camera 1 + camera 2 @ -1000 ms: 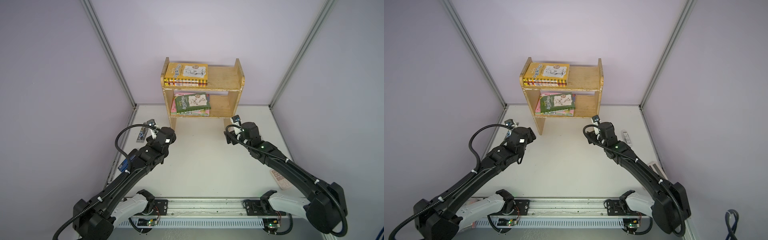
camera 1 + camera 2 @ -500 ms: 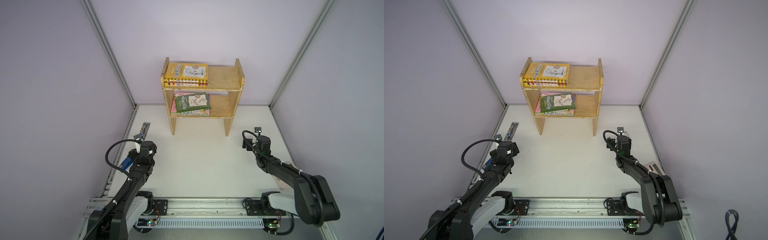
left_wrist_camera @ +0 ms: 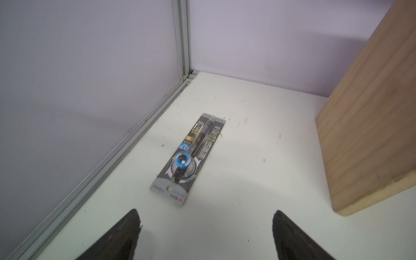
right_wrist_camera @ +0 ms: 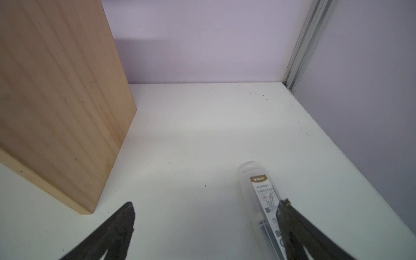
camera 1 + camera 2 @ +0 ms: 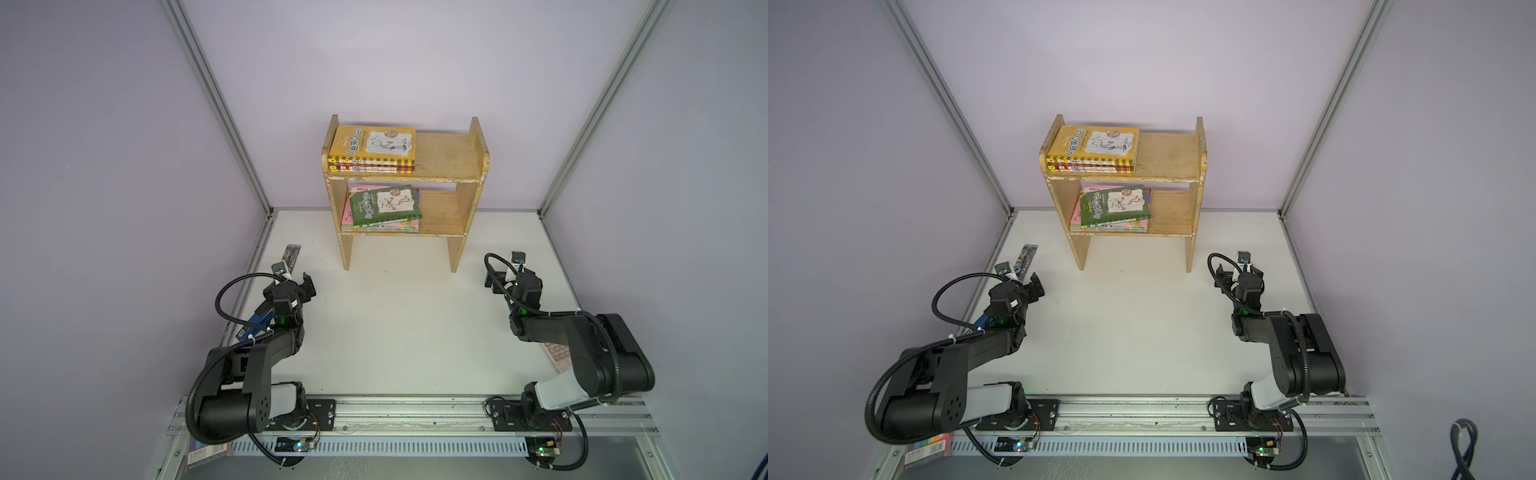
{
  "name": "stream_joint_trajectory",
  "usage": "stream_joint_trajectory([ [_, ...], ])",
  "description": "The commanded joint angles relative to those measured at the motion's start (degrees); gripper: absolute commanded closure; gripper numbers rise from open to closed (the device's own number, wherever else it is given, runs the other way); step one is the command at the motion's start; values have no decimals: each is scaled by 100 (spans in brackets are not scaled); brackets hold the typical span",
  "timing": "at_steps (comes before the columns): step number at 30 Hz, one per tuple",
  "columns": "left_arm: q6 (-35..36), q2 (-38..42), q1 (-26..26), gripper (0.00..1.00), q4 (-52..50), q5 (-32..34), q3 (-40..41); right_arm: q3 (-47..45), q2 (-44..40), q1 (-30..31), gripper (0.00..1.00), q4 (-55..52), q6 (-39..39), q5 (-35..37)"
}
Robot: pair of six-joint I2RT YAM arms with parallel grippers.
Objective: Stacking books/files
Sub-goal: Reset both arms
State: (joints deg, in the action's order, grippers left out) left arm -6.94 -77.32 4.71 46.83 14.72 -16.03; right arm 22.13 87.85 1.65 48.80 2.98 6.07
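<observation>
The books lie in two piles on a wooden shelf point(image 5: 449, 158) at the back. A yellow book point(image 5: 372, 143) point(image 5: 1094, 143) tops a red one point(image 5: 370, 168) on the upper board. On the lower board a green book point(image 5: 384, 205) point(image 5: 1115, 205) rests askew on thin pink and green ones point(image 5: 409, 225). My left gripper point(image 5: 297, 286) point(image 3: 206, 212) is open and empty, low over the table left of the shelf. My right gripper point(image 5: 505, 278) point(image 4: 207, 202) is open and empty, right of the shelf. Neither touches a book.
A carded pen pack point(image 3: 189, 157) lies by the left wall, ahead of the left gripper. A clear plastic case point(image 4: 258, 191) lies under the right gripper's one finger. A calculator point(image 5: 559, 357) sits beneath the right arm. A highlighter pack point(image 5: 928, 446) is at the front left. The shelf's side panels point(image 3: 364, 126) point(image 4: 56, 101) stand close.
Both arms have drawn back from the shelf toward the front rail and folded low, left toward the left wall, right toward the right wall. Books have not moved.
</observation>
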Motion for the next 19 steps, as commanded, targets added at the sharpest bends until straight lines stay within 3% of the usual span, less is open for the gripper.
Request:
stream_joint_trajectory([
  [1,108,-1017,15,0,1494,-837,-41,41,23,-17,1,255,58,4],
  [2,289,-1130,-65,0,1718,-864,-90,45,36,-24,1,304,58,1],
  [3,272,-848,-130,0,934,-850,-242,37,26,-19,1,294,55,2],
  [5,268,-1078,-175,0,1227,-530,-268,20,23,-24,1,333,53,10],
  [7,218,-954,-208,0,741,-459,-400,29,29,-22,1,334,44,2],
  [19,207,-1014,-201,0,713,-389,-482,41,29,-22,1,312,49,5],
])
